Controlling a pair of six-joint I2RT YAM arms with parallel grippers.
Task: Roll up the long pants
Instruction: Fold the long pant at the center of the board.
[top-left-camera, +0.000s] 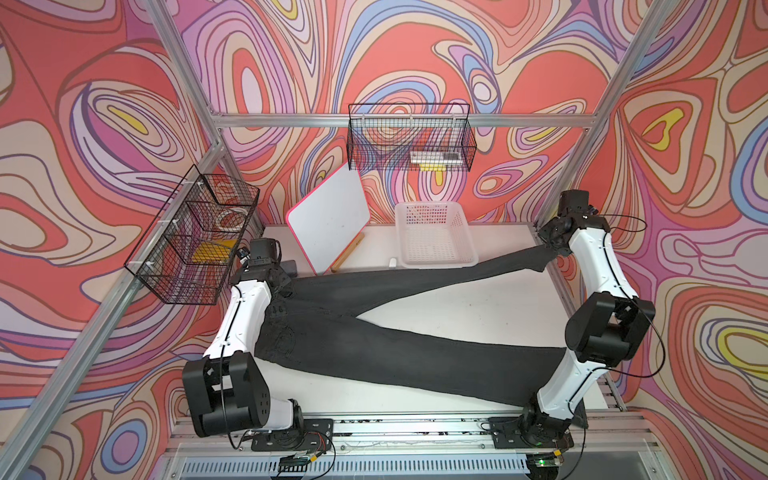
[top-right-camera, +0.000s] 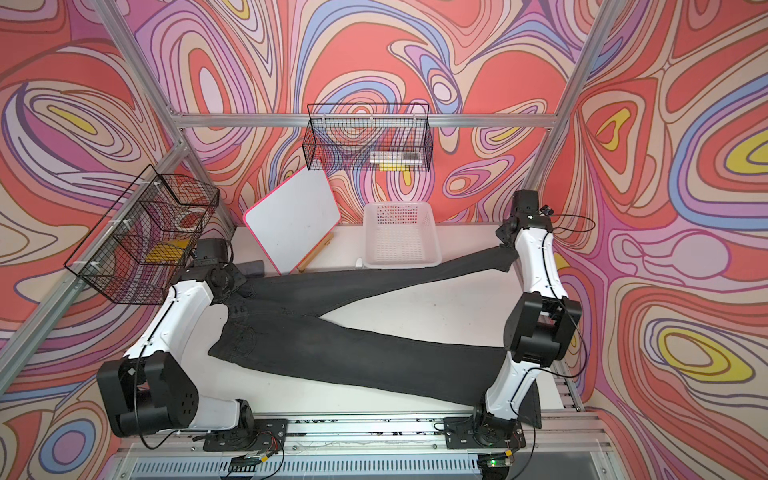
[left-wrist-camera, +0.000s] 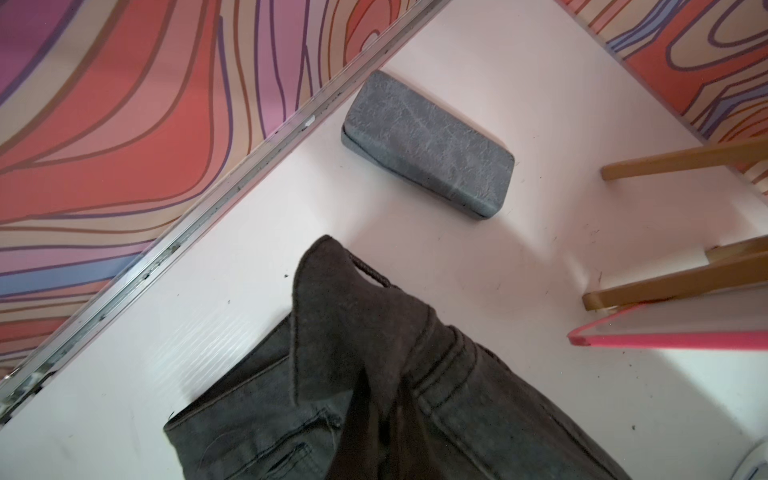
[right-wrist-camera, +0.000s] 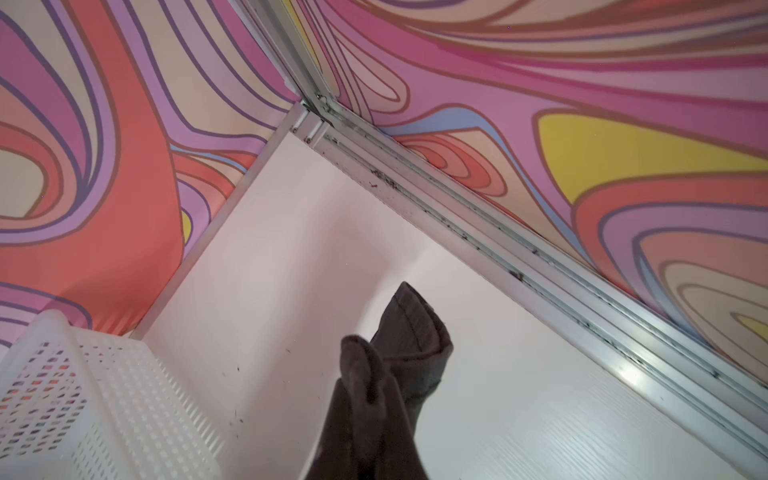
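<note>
Bunched hem of the long pants (right-wrist-camera: 409, 332) above white table (right-wrist-camera: 291, 249), perforated white basket (right-wrist-camera: 124, 395) beside, aluminium rail (right-wrist-camera: 498, 239), swirl-patterned wall (right-wrist-camera: 623, 62)

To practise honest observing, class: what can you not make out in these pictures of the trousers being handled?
Left gripper jaws: bunched long pants cover them, left wrist view.
Right gripper jaws: hem cloth covers them, right wrist view.
Near leg's hem: mostly behind right arm, both top views.
Back wire basket contents: too small.

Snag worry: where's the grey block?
In the left wrist view the grey block lies at the table's far left, between whiteboard and rail, apart from the pants.
</note>
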